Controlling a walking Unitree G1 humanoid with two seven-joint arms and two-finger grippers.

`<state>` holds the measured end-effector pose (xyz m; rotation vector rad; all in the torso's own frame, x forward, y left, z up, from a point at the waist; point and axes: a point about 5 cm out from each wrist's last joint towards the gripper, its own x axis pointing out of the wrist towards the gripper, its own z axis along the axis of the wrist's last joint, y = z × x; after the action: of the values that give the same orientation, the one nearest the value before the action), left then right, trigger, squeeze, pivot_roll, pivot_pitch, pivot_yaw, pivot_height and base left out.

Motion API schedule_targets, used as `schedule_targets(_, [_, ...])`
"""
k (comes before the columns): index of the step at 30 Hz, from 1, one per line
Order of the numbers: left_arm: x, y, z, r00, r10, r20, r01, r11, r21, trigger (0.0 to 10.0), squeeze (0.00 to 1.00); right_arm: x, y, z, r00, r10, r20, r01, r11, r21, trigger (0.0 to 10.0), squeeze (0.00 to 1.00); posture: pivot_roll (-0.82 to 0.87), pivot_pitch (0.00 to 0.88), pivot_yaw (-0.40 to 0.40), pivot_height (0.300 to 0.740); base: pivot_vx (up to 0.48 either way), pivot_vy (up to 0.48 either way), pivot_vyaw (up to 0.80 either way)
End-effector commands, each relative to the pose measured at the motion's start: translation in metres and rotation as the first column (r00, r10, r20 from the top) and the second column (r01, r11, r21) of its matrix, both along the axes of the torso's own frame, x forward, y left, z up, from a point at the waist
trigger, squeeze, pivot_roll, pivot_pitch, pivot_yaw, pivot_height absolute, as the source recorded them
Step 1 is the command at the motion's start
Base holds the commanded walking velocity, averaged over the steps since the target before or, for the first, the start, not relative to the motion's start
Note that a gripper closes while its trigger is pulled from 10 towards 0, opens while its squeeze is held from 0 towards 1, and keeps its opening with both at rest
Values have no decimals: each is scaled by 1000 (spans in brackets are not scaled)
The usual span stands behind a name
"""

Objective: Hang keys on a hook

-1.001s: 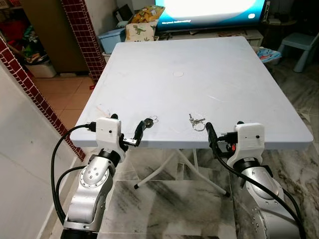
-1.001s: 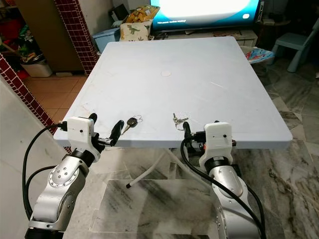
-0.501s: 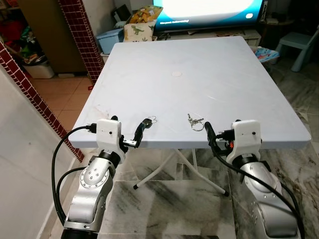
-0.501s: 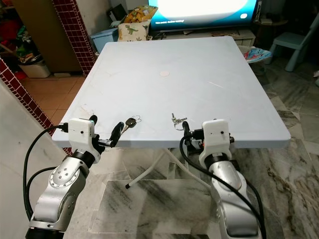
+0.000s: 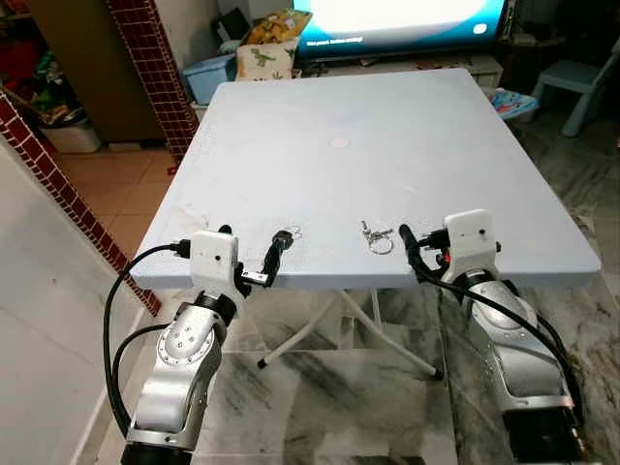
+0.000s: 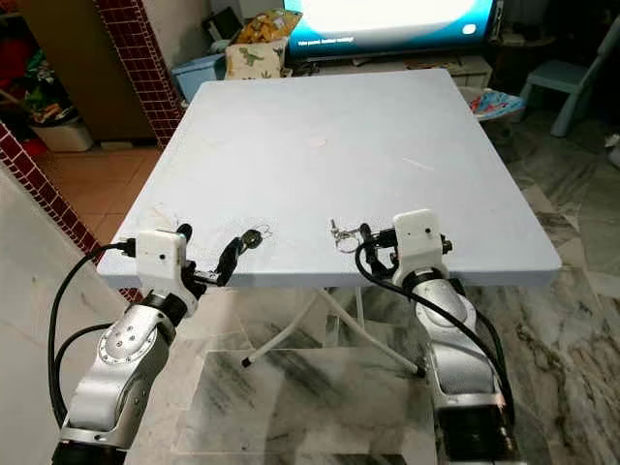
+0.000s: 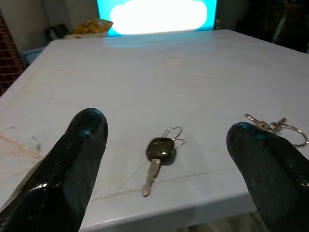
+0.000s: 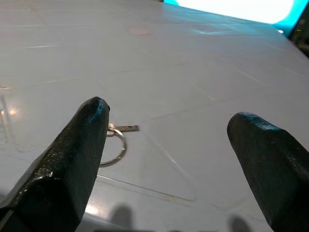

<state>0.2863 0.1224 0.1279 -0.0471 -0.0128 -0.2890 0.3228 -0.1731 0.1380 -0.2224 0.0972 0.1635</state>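
Left eye view — white table (image 5: 387,145), keys (image 5: 376,235), marble floor (image 5: 320,387).

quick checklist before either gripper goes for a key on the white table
1. Left gripper open: ok.
2. Black-headed key lies between its fingers, flat near the table edge: ok.
3. Right gripper open: ok.
4. Key ring bunch centred for the right gripper: not ok, it sits by one finger.
5. Keys apart from each other: ok.
6. Hook located: cannot tell.
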Motion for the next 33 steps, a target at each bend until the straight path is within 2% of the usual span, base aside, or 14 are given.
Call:
schedule_targets(1, [0,2,2,1000,-4,5,4,1000,17,10000,0,7,10,1,998,57,7,-57,998,12,10000,0,-65,58,118,740,0,0,0])
schedule_targets(5, [-1,2,3,1000,-11,6,10,1000,18,10000,0,15,23,-5,992,125,-16,-124,992,32,10000,0,-59,61,118,740,0,0,0])
schedule_targets(10, [-3,-1,2,999,-50,-11,50,999,7,10000,0,17,31,-10,986,165,-37,-163,985,51,10000,0,-54,65,113,740,0,0,0])
schedule_targets(15, [-11,-14,-6,980,-186,-65,186,983,-2,10000,0,22,38,-18,982,175,-77,-171,984,55,10000,0,-49,68,109,740,0,0,0])
schedule_targets(26, [-12,-15,-8,975,-204,-91,204,979,-6,10000,0,27,40,-24,978,191,-85,-184,979,84,10000,0,-50,67,106,740,0,0,0])
schedule_targets(33, [-13,-16,-9,973,-209,-97,210,978,-2,10000,0,28,51,-28,963,255,-83,-245,962,121,10000,0,-48,65,102,740,0,0,0])
